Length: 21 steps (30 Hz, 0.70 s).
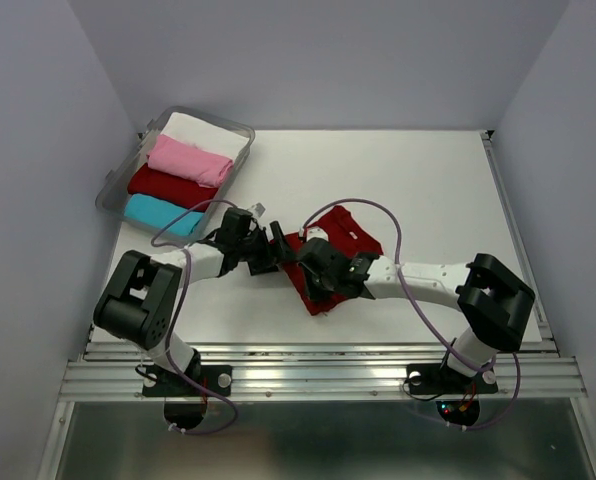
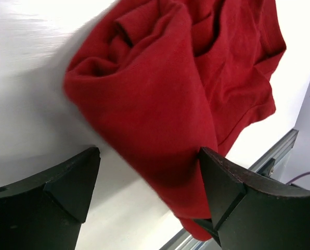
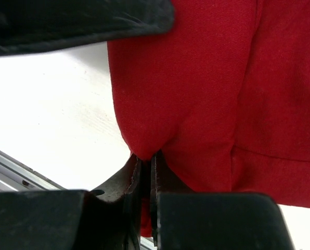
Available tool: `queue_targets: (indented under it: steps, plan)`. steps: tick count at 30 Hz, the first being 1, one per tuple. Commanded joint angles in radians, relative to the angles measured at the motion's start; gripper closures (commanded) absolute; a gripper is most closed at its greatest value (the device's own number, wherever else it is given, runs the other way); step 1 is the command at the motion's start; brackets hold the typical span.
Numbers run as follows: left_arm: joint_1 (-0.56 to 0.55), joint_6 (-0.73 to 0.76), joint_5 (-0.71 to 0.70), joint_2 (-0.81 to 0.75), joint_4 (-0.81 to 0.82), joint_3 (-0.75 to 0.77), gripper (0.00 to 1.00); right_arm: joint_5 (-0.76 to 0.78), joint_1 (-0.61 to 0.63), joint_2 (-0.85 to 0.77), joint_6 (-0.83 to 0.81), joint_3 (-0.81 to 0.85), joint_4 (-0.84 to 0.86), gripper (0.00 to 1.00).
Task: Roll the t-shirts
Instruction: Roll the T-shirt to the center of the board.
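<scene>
- The white tabletop (image 1: 398, 180) is carrying everything, with both arms reaching in from its near edge.
- The big dark red t-shirt (image 1: 343, 235) is lying crumpled around the middle of the tabletop, a bit toward the near edge. It's looking bunched and loosely folded over itself (image 2: 160, 104), not a tidy roll.
- A clear plastic bin (image 1: 113, 190) is sitting at the far left corner of the tabletop.
- Four folded shirts are lying side by side in the bin. The white t-shirt (image 1: 203, 132) is farthest back, then the pink t-shirt (image 1: 188, 160), then the smaller dark red t-shirt (image 1: 168, 187), with the cyan t-shirt (image 1: 158, 212) nearest.
- The left tool (image 1: 270, 246) is hanging at the left end of the big shirt with its fingers spread wide apart (image 2: 149, 156). From the wrist view the bunched cloth is showing in the gap between them, and nothing is being gripped.
- The right tool (image 1: 313, 262) is sitting over the near part of the shirt, and its fingers are pinching together on a fold of the red cloth (image 3: 144, 161).
</scene>
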Motion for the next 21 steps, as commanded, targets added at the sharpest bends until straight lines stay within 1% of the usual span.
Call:
queue_targets:
  steps: [1,4,5,7,8,9,10,11,12,13,15,16,18,21]
  plan:
    - [-0.034,-0.027,0.023,0.034,0.08,0.041,0.13,-0.033,-0.002,-0.043,0.019,-0.01,0.063,0.99]
    - [-0.057,-0.046,0.035,0.077,0.101,0.064,0.22,-0.033,-0.002,-0.04,0.019,-0.01,0.061,0.99]
    - [-0.065,-0.053,0.035,0.092,0.106,0.074,0.31,-0.035,-0.002,-0.04,0.018,-0.008,0.061,0.99]
    - [-0.069,-0.057,0.035,0.1,0.109,0.084,0.45,-0.027,-0.002,-0.042,0.013,-0.005,0.046,0.97]
    - [-0.071,-0.06,0.035,0.098,0.107,0.085,0.59,-0.01,-0.002,-0.042,0.01,0.001,0.036,0.95]
    - [-0.071,-0.064,0.031,0.095,0.103,0.085,0.68,0.004,-0.002,-0.045,0.01,0.005,0.026,0.9]
    - [-0.071,-0.066,0.028,0.092,0.097,0.087,0.78,0.03,-0.002,-0.055,0.001,0.009,0.008,0.77]
    - [-0.073,-0.064,0.025,0.084,0.081,0.088,0.95,0.042,-0.002,-0.06,-0.005,0.016,-0.003,0.71]
    - [-0.073,-0.063,0.018,0.083,0.072,0.09,1.0,0.054,-0.002,-0.068,-0.01,0.024,-0.014,0.66]
    - [-0.071,-0.063,0.014,0.08,0.057,0.094,1.0,0.068,-0.002,-0.072,-0.017,0.032,-0.04,0.55]
    - [-0.071,-0.066,0.003,0.069,0.032,0.094,1.0,0.109,-0.002,-0.089,-0.027,0.059,-0.066,0.51]
    - [-0.073,-0.07,-0.003,0.066,0.023,0.093,1.0,0.129,0.007,-0.092,-0.037,0.071,-0.098,0.47]
    - [-0.071,-0.075,-0.017,0.057,0.003,0.093,1.0,0.203,0.036,-0.089,-0.05,0.113,-0.135,0.44]
    - [-0.071,-0.086,-0.028,0.044,-0.015,0.091,1.0,0.301,0.091,-0.063,-0.073,0.171,-0.224,0.37]
